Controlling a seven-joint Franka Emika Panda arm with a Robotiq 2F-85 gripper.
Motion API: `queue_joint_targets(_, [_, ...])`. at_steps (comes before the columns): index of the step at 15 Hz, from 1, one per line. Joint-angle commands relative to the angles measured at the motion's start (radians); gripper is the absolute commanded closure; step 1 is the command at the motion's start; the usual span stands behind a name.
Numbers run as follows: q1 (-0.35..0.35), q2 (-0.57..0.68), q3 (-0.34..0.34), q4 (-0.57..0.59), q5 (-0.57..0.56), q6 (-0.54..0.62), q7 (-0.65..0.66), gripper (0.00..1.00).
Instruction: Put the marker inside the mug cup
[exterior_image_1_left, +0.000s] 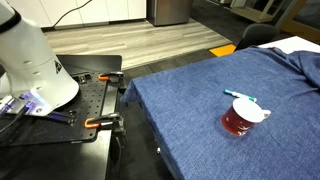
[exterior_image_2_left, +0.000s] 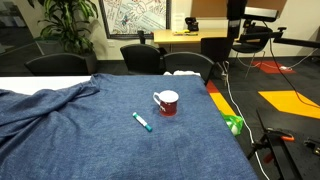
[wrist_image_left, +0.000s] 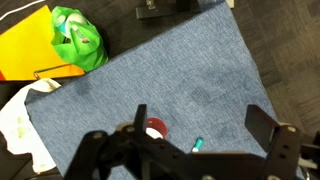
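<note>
The dark red mug (exterior_image_1_left: 243, 118) with a white inside stands upright on the blue cloth and shows in both exterior views (exterior_image_2_left: 166, 102). The teal-green marker (exterior_image_1_left: 240, 96) lies flat on the cloth a short way from the mug (exterior_image_2_left: 142, 121). In the wrist view my gripper (wrist_image_left: 200, 125) is open and empty, high above the cloth. Below it, the mug (wrist_image_left: 155, 128) shows partly behind one finger and the marker tip (wrist_image_left: 197, 145) peeks out above the gripper body. The gripper shows in only the second exterior view.
The blue cloth (exterior_image_2_left: 90, 130) covers the table and is wrinkled at one end. A green bag (wrist_image_left: 78, 38) and a yellow-orange sheet (wrist_image_left: 30, 45) lie on the floor beside the table. The white robot base (exterior_image_1_left: 30, 60) stands on a black mount with clamps. Office chairs (exterior_image_2_left: 140, 58) stand behind the table.
</note>
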Motion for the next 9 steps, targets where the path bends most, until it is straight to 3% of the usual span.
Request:
queue_joint_targets(1, [0.007,0.112,0.007,0.096,0.072,0.043,0.12,0.0])
queue_joint_targets(6, [0.023,0.214,0.007,0.144,0.213,0.212,0.246,0.0])
queue_joint_targets(9, [0.039,0.257,0.01,0.137,0.208,0.358,0.288,0.0])
